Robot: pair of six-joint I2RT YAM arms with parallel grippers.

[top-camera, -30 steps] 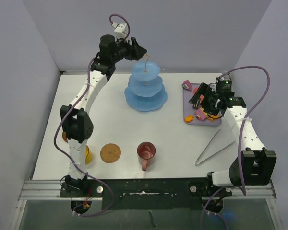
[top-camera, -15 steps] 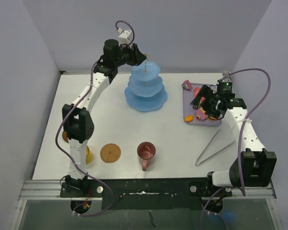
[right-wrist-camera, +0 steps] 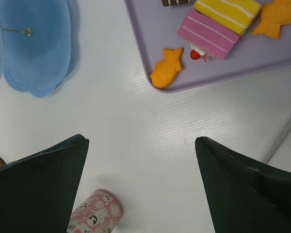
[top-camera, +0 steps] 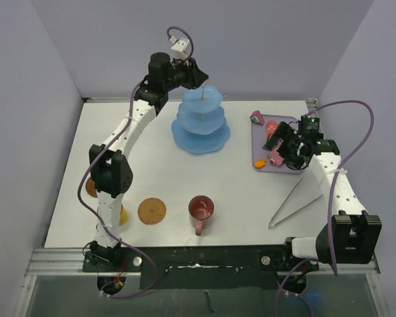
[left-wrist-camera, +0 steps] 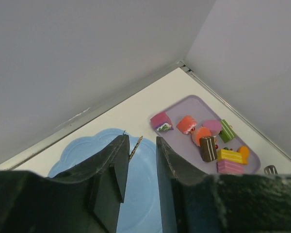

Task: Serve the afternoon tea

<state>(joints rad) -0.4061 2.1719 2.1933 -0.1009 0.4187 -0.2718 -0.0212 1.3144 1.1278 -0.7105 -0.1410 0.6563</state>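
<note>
The light-blue three-tier stand (top-camera: pixel 200 123) stands at the back middle, its thin gold post rising from the top tier. My left gripper (top-camera: pixel 201 79) hovers at that post. In the left wrist view the post (left-wrist-camera: pixel 136 146) lies between the narrowly parted jaws of the left gripper (left-wrist-camera: pixel 142 140), close to the left finger. My right gripper (top-camera: pixel 281 144) is wide open and empty above the toy cakes (top-camera: pixel 272 158); its wrist view (right-wrist-camera: pixel 141 141) looks down on bare table. The dark-red mug (top-camera: pixel 201 210) stands near the front middle, a coaster (top-camera: pixel 152 210) to its left.
The cakes lie on a lilac tray (top-camera: pixel 259 142), also seen in both wrist views (left-wrist-camera: pixel 196 104) (right-wrist-camera: pixel 150 43). Metal tongs (top-camera: pixel 294 201) lie at the front right. A yellow mug (top-camera: pixel 121 214) and a second coaster (top-camera: pixel 90 189) sit half hidden behind my left arm.
My left gripper has moved right along the back wall to the stand's top post. My right gripper has drifted slightly down and toward the front over the tray.
</note>
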